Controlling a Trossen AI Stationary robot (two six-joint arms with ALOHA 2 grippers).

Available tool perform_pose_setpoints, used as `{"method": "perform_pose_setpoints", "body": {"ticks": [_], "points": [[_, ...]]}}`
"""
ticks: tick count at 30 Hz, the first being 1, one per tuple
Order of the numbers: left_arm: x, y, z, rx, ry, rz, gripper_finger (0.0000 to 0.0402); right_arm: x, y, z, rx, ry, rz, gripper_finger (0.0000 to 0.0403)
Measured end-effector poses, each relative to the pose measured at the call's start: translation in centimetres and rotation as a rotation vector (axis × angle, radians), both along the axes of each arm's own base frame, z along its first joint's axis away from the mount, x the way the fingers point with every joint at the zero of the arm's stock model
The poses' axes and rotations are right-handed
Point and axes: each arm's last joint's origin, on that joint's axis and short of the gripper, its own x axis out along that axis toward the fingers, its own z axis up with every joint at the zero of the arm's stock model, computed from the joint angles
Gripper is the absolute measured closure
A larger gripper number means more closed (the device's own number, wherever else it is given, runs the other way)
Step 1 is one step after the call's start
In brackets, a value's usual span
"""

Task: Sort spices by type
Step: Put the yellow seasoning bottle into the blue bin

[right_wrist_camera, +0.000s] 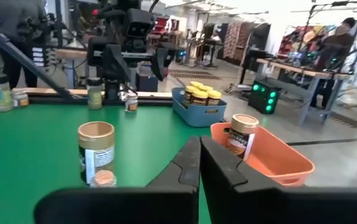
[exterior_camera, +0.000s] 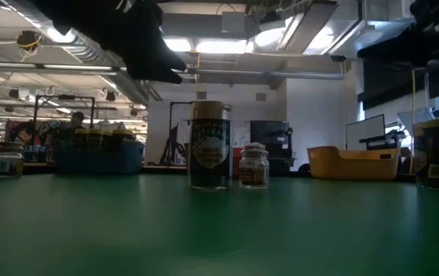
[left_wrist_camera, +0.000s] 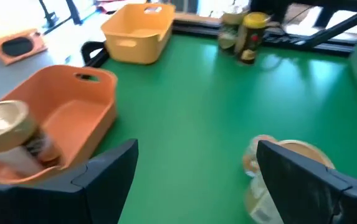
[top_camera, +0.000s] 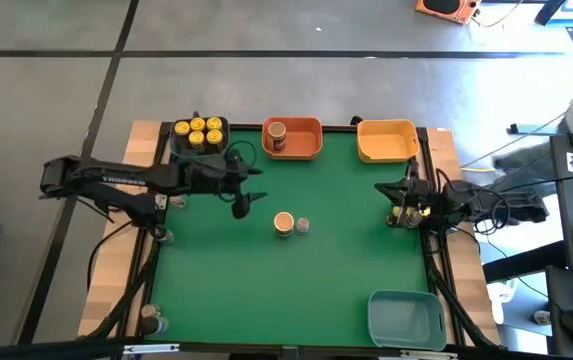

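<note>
Jar with tan lid [top_camera: 284, 222] upright mid-bench, tiny jar [top_camera: 303, 226] just beside it, likely rigid, light, smooth-sided, best gripped around the body under the lid; left claw [top_camera: 242, 208] near, fingers apart, empty; right claw [top_camera: 398, 214] closed, idle.

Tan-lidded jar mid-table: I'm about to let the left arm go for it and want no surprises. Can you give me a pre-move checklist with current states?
1. Left gripper open: ok, its fingers stand apart in the left wrist view.
2. Left gripper empty: ok, nothing between the fingers.
3. Tan-lidded jar upright: ok, it stands straight in the low view.
4. Clear space around the jar: not ok, the tiny jar stands close beside it; whether they touch, cannot tell.
5. Orange bin has room: ok, only one tan-lidded jar is in it.
6. Right gripper out of the way: ok, shut, near the table's right edge.
</note>
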Motion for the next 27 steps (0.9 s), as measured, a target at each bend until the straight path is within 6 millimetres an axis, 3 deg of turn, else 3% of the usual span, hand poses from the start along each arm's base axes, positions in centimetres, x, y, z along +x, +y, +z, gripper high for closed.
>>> {"method": "perform_pose_setpoints", "body": {"ticks": [7, 17, 27], "points": [[-0.4, -1.1, -1.9, 0.006, -0.072, -0.041, 0.0076, 1.3, 0.2, 3.0, 0.001, 0.157, 0.018, 0.0391], [-0.9, -1.1, -3.2, 0.020, -0.090, -0.042, 0.0076, 4.7, 0.6, 7.4, -0.005, 0.473, 0.005, 0.0391], [-0.9, -1.1, -3.2, 0.066, -0.080, -0.062, 0.0075, 5.8, 1.0, 8.9, 0.307, 0.829, -0.040, 0.0391]]}}
